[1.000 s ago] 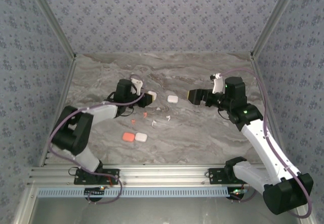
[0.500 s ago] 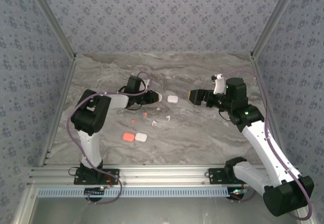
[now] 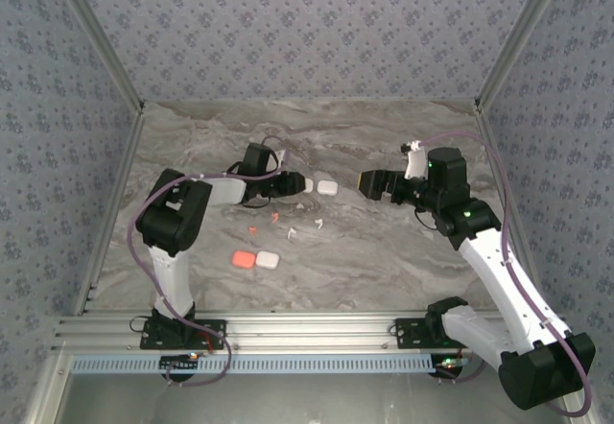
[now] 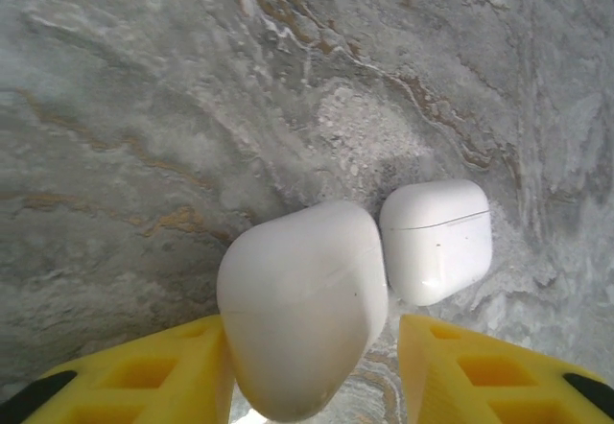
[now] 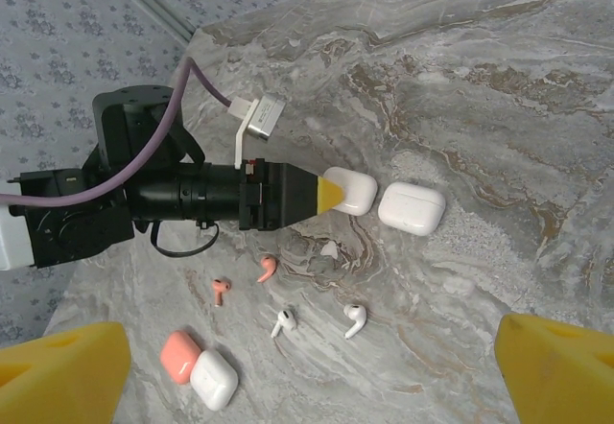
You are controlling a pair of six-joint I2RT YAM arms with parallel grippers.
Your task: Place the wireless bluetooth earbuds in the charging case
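Note:
A white charging case [image 4: 302, 318] sits between the yellow fingers [image 4: 144, 376] of my left gripper [image 4: 312, 381]. The left finger touches it and the right finger stands off with a gap, so the gripper is open. A second white case [image 4: 436, 240] lies shut right beside it [image 3: 327, 187]. Two coral earbuds [image 5: 222, 290] [image 5: 267, 270] and two white earbuds [image 5: 283, 322] [image 5: 355, 319] lie loose on the marble nearer the front. My right gripper [image 3: 369, 181] hovers wide open and holds nothing, right of the cases.
A coral case [image 5: 179, 355] and a white case [image 5: 214, 379] lie side by side at the front left [image 3: 256, 260]. Patterned walls close in the table [image 3: 384, 251] at the back and both sides. Bare marble spreads right of the earbuds.
My left arm has come down and pushed its gripper right, bringing the white case beside the second case. Its jaws have parted from the case. The right arm is still.

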